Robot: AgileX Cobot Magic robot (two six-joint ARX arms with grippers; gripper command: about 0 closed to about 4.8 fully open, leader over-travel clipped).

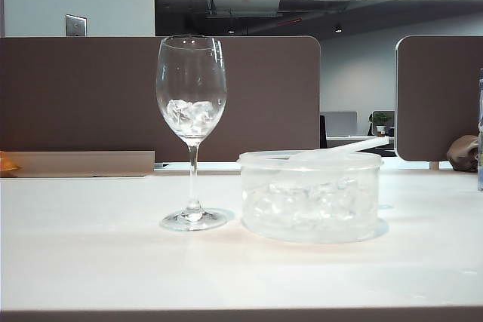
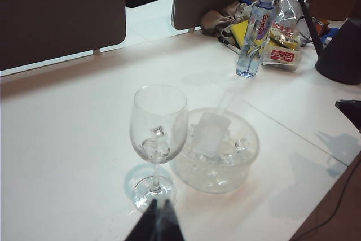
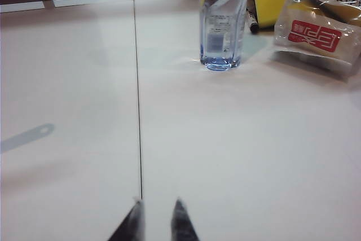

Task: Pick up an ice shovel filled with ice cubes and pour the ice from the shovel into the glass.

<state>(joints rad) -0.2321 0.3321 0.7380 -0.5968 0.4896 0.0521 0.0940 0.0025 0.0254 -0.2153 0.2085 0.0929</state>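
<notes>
Ice shovel lies in the round plastic tub, its head on the ice inside and its thin handle leaning over the tub's rim, pointing away from the left gripper. The glass stands upright on the white desk, just beside the tub and directly in front of this gripper; a few ice cubes sit in its bowl. The left gripper's fingertips meet in one point, so it is clenched and grasps nothing. The right gripper is over bare desk, its two fingertips a little apart with nothing between them. Ahead of it, well apart, stands a water bottle, with snack packets near it.
</notes>
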